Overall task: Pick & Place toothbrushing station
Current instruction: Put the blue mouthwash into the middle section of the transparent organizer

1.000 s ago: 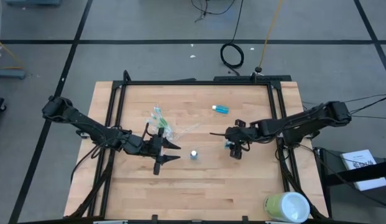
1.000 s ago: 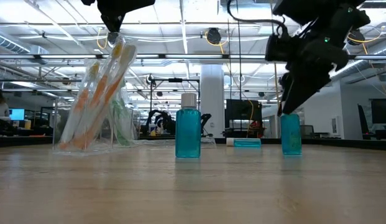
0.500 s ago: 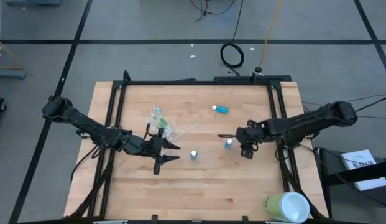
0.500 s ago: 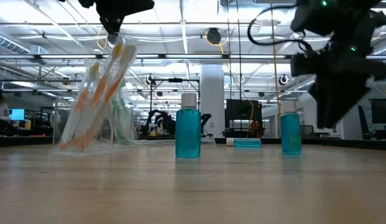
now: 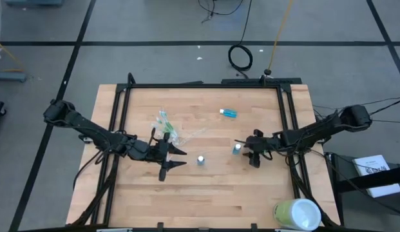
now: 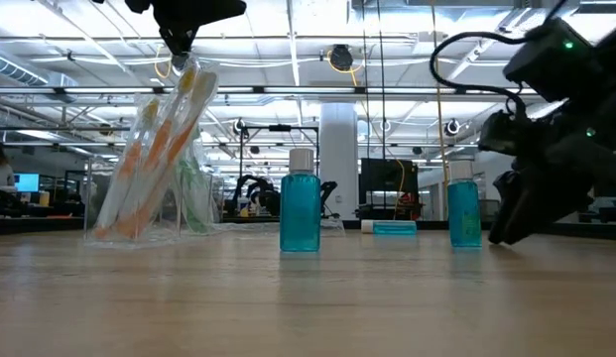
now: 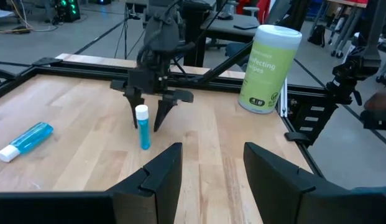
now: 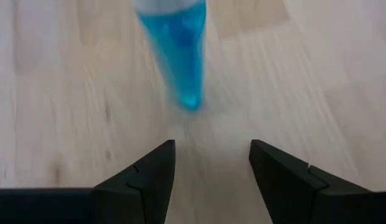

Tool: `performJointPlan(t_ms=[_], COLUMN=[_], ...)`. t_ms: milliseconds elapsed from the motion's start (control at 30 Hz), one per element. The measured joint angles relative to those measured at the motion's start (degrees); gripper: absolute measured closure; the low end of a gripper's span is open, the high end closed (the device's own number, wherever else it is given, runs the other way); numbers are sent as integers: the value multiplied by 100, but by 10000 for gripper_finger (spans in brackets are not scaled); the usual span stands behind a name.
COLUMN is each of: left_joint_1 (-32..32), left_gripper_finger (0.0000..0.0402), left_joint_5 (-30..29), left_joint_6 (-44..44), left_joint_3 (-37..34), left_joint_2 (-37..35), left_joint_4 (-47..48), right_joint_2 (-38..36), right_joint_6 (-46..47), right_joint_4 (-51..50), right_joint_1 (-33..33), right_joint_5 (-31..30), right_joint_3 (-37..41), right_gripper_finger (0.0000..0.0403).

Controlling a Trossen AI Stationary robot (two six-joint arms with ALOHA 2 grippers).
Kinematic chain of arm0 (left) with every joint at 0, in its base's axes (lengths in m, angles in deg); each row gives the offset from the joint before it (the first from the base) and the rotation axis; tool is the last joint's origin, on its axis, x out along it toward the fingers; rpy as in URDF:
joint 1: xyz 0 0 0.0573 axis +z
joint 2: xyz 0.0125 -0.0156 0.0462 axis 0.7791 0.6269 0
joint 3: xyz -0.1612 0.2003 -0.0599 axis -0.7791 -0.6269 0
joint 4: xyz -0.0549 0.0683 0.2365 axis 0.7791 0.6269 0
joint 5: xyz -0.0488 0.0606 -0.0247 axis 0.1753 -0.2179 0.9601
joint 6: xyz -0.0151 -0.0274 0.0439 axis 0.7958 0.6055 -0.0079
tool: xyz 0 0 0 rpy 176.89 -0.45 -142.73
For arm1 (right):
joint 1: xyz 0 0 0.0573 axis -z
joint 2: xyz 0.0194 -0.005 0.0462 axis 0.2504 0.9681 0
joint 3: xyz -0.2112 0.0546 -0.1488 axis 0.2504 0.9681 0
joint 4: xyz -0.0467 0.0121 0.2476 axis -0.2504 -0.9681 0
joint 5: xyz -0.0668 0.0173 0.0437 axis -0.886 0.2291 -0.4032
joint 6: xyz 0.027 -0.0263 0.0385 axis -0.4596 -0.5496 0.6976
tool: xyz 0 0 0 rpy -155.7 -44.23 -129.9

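right gripper [image 5: 251, 152] has its jaws apart, an upright blue white-capped tube [image 5: 237, 149] standing free just beyond the tips, likely set down there. left gripper [image 7: 208, 169] is also spread, with nothing between. the clear cup's [image 6: 139, 188] toothbrush count is hard to make out

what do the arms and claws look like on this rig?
Both arms are dark, slim and jointed. Each claw, left and right, has two black tapered fingers. A black cable loops over the right arm in the low view, where small green lights show.
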Motion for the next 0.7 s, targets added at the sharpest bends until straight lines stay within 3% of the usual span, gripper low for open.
performJointPlan(t_ms=[167,300,700], left_joint_1=[0,-1,1], left_gripper_finger=[227,227,227], left_joint_5=[0,0,-2], left_joint_6=[-4,8,-31], left_joint_3=[0,0,0], left_joint_2=[0,0,0], left_joint_4=[-7,5,-26], right_joint_2=[16,26,54], right_joint_6=[-157,-216,-648], right_joint_4=[1923,2905,3118], right_joint_1=[2,2,0], right_joint_5=[-64,-91,-253], right_joint_3=[806,1267,1200], right_gripper_finger=[202,202,209])
